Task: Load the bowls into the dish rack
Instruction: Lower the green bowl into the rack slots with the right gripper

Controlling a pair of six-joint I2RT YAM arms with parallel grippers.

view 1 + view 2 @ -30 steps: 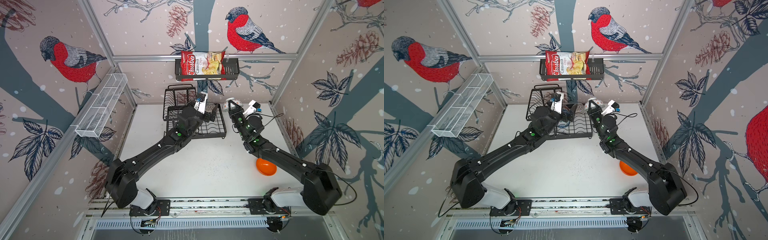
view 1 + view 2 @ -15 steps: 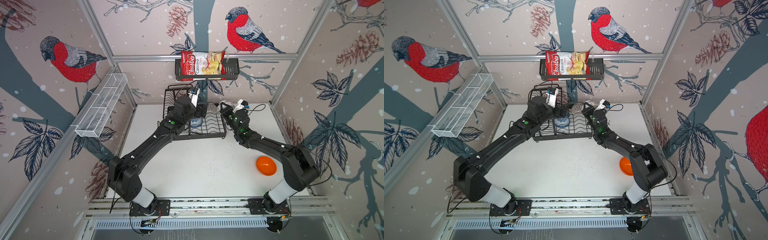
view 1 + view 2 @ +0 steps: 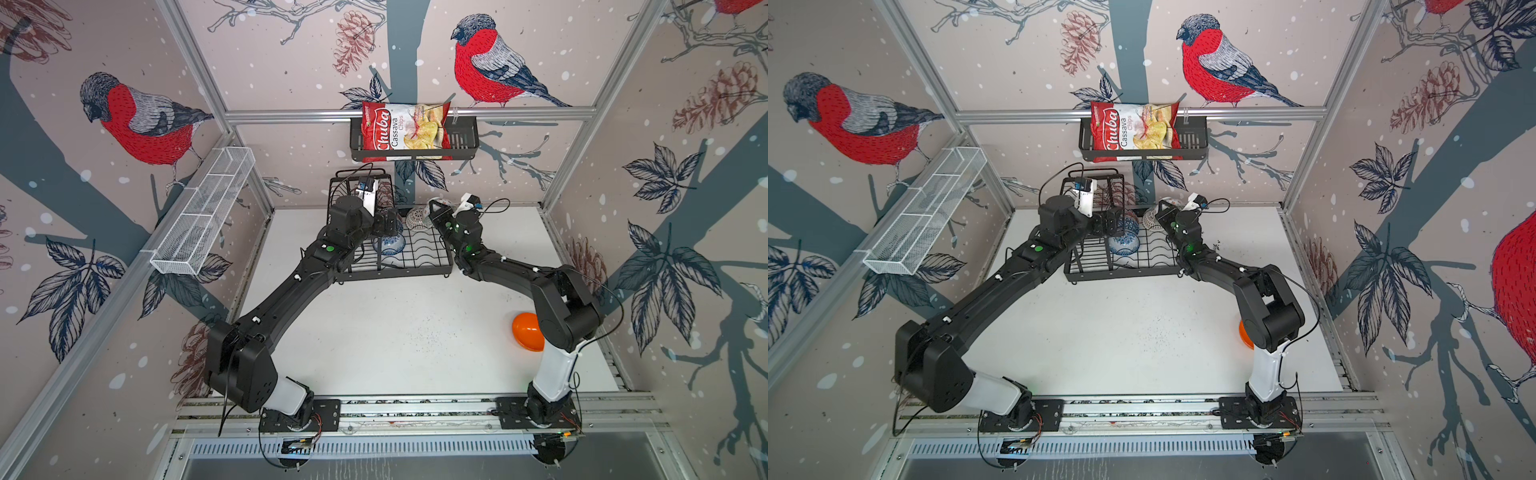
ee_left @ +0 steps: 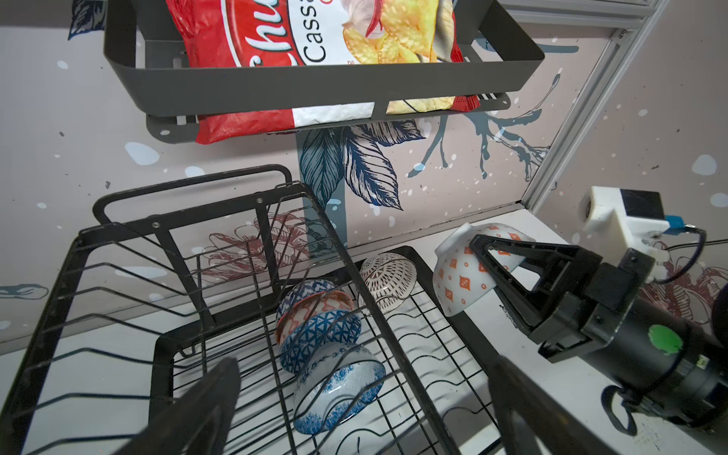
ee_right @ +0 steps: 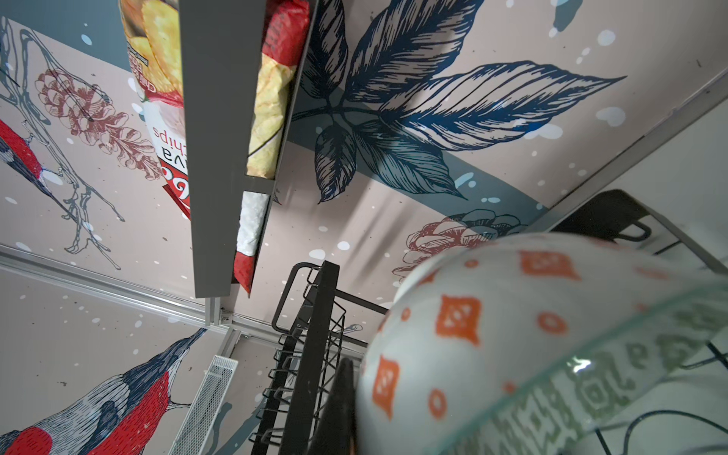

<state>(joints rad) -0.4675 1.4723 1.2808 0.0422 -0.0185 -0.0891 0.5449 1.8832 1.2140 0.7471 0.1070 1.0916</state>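
Left wrist view: the right gripper (image 4: 486, 252) has its fingers (image 4: 551, 272) clamped on the wall of the white bowl with orange diamonds (image 4: 457, 283). One finger lies outside the wall; its partner is hidden inside. This bowl is tilted on its side and raised over the far right corner of the dish rack (image 3: 399, 271). Contact with the rack cannot be determined.

The left gripper (image 4: 364, 366) has its fingers (image 4: 205, 405) spread wide and grips nothing. It hovers over the rack's flat base, above a row of bowls standing on edge. The blue-white floral bowl (image 4: 338, 388) is nearest the gripper, followed by the blue geometric bowl (image 4: 319, 338) and the salmon bowl (image 4: 315, 311), each touching the next. The white bowl with dark radial pattern (image 4: 388, 275) stands at the rack's far edge, just beside the row and apart from the held bowl.

In both top views the plain orange bowl (image 3: 528, 337) (image 3: 1244, 334) lies on the table (image 3: 395, 332), well apart from the rack toward its near right, partly behind the right arm. The black basket (image 3: 461, 141) with the chip bag (image 3: 405, 126) hangs on the wall above the rack's far side.
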